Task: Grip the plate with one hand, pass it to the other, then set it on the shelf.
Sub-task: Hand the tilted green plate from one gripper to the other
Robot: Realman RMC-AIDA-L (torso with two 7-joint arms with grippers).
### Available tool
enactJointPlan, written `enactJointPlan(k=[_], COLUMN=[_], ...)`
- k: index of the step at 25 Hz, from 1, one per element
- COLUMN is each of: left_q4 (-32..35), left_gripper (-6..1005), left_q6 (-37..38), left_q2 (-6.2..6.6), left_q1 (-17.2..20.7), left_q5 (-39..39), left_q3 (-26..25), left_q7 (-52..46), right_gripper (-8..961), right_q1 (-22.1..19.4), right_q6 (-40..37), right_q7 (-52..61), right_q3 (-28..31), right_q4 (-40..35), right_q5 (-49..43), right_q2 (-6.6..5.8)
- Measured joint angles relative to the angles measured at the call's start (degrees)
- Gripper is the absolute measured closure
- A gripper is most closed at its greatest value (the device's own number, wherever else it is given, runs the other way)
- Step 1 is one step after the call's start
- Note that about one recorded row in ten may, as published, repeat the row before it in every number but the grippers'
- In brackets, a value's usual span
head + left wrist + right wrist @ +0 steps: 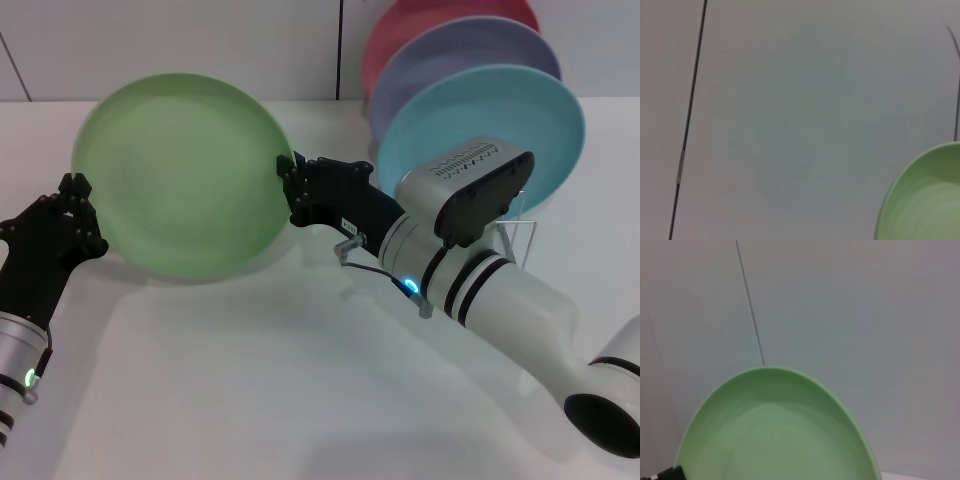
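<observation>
The light green plate [180,175] is held upright above the white table. My right gripper [293,188], on the bulky white banded arm, is shut on the plate's right rim. The plate fills the lower part of the right wrist view [775,430]. My left gripper [80,215], on the slim black forearm, is shut on the plate's left rim. Only an edge of the plate shows in the left wrist view [925,200]. The wire shelf [520,235] stands at the back right, mostly hidden behind my right arm.
A sky-blue plate [500,110], a lavender plate [450,55] and a pink plate [400,30] stand upright in the shelf. A grey panelled wall runs behind the table.
</observation>
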Motion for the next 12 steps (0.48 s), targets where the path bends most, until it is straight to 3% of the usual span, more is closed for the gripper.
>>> enactJointPlan(k=[12], left_q4=[0.3], left_gripper=[968], left_q6=[-0.3], left_q2=[0.00], left_q1=[0.3], left_q5=[0.0], left_q3=[0.1], left_q7=[0.0], right_gripper=[902], right_q1=[-0.3], right_q6=[0.0], right_q7=[0.0], right_q3=[2.0], right_q4=[-0.5], right_q5=[0.4], right_q2=[-0.01])
